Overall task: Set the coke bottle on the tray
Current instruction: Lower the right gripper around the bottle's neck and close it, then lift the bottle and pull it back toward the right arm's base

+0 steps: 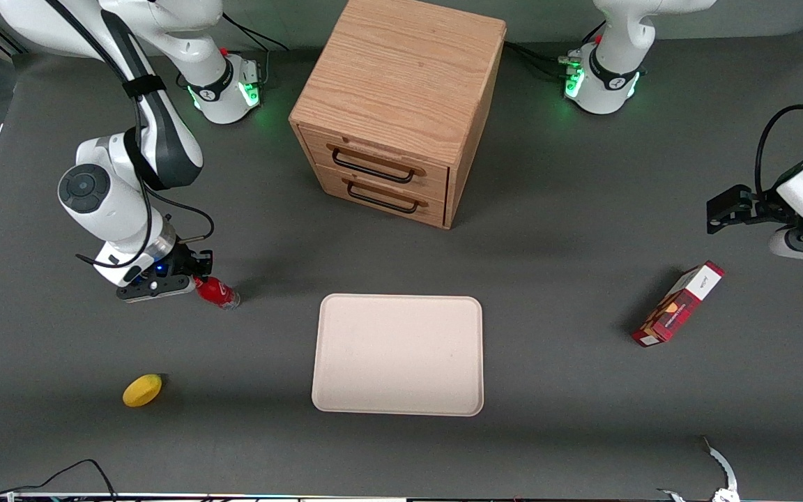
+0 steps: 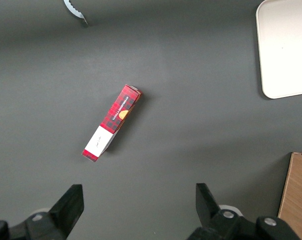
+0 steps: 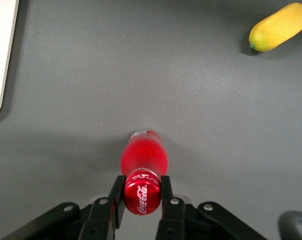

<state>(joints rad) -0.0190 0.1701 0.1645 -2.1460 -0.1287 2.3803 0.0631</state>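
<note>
The coke bottle is small and red with a clear base, tilted, toward the working arm's end of the table. In the right wrist view its red cap with white lettering sits between my two fingers, which press on both sides of it. My gripper is shut on the bottle's cap end. The cream tray lies flat on the table, well apart from the bottle, toward the middle; its corner shows in the right wrist view.
A yellow lemon lies nearer the front camera than the bottle, also in the wrist view. A wooden two-drawer cabinet stands farther back. A red-and-white carton box lies toward the parked arm's end.
</note>
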